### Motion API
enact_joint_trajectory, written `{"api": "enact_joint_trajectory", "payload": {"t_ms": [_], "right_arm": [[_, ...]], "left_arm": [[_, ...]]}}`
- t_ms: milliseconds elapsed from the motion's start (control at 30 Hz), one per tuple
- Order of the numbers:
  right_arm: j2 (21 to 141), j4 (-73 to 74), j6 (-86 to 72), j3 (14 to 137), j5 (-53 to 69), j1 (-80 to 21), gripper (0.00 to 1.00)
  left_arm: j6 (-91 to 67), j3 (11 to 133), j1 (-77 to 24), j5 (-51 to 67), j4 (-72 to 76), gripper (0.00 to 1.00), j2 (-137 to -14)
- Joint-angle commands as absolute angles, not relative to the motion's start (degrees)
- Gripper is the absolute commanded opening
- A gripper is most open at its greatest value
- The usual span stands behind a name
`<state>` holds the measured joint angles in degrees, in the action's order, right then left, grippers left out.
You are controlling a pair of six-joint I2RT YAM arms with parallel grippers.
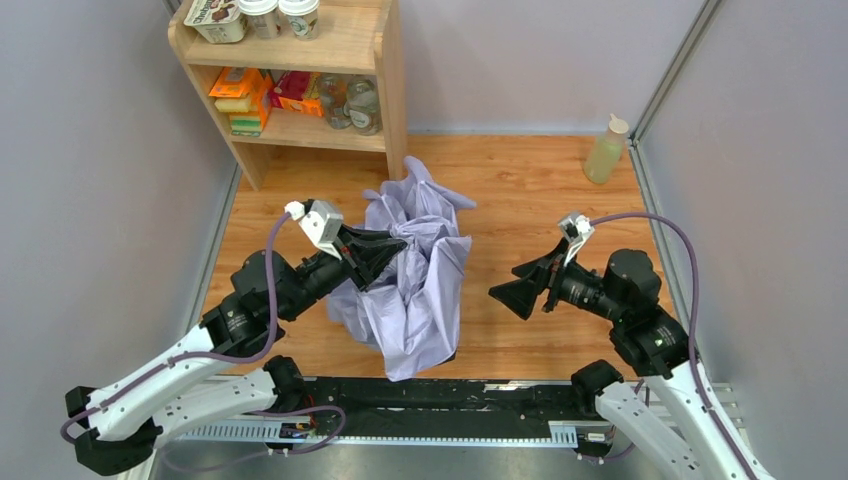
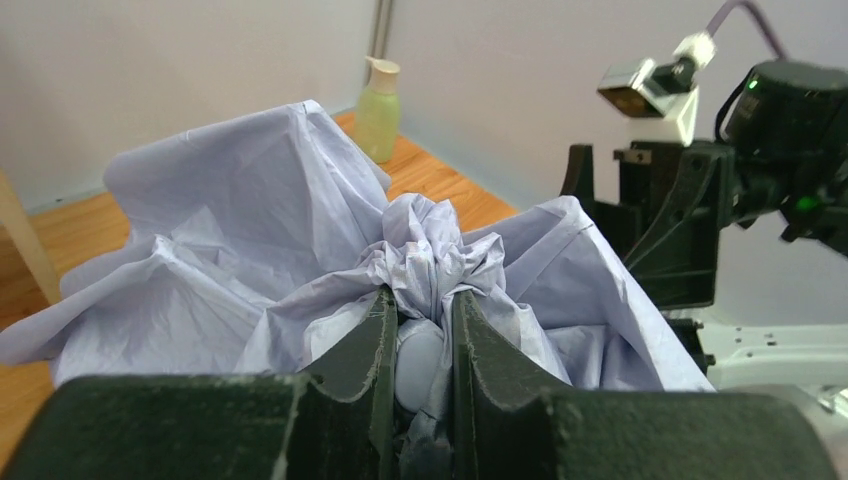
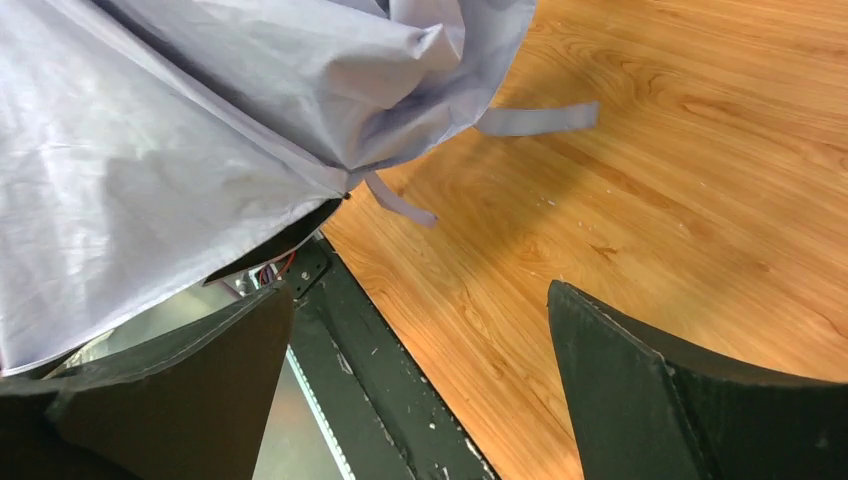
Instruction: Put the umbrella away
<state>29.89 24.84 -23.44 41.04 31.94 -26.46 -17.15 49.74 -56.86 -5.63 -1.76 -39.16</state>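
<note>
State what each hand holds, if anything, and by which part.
The left hand is shut on the umbrella, gripping a bunch of its lilac canopy fabric. The right hand is open and holds nothing.

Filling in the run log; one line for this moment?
left gripper: shut on umbrella | right gripper: open, clear of umbrella | umbrella: bunched, not yet stowed

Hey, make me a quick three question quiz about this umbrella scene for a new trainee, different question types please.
1. True or false: the right tool is shut on the umbrella.
2. What does the left tool clamp? A) a cup B) the umbrella C) a spoon
3. Fill in: the pale green bottle stands at the far ___ corner.
Key: 1 false, it is open and holds nothing. 2 B. 3 right.
</note>
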Motion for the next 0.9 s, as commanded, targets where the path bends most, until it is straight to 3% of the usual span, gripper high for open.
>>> {"api": "enact_joint_trajectory", "payload": {"t_ms": [0, 133, 233, 433, 600, 867], "right_arm": [[29.96, 31.12, -18.46, 49.99, 30.49, -26.46, 1.00], [36.46, 25.06, -15.74, 54.57, 43.66, -26.63, 1.00], [41.82, 23.91, -12.40, 57.39, 45.87, -29.17, 1.00], [48.94, 24.08, -4.49, 59.50, 35.00, -44.36, 1.00], [51.67, 19.16, -3.87, 57.74, 27.70, -47.81, 1.00], [57.03, 9.85, -8.08, 56.16, 38.13, -50.18, 1.00]], "left_arm": [[-11.95, 52.65, -56.69, -3.09, -2.46, 0.00, -38.58], [-13.36, 52.56, -56.69, 2.08, -1.68, 0.00, -39.81], [-15.02, 52.56, -56.69, 5.44, -0.35, 0.00, -40.60], [-18.45, 52.91, -56.69, 8.43, 3.42, 0.00, -42.28], [-22.49, 52.47, -56.60, 16.32, 9.12, 0.00, -44.38], [-28.65, 50.45, -56.60, 24.95, 22.40, 0.00, -49.04]]}}
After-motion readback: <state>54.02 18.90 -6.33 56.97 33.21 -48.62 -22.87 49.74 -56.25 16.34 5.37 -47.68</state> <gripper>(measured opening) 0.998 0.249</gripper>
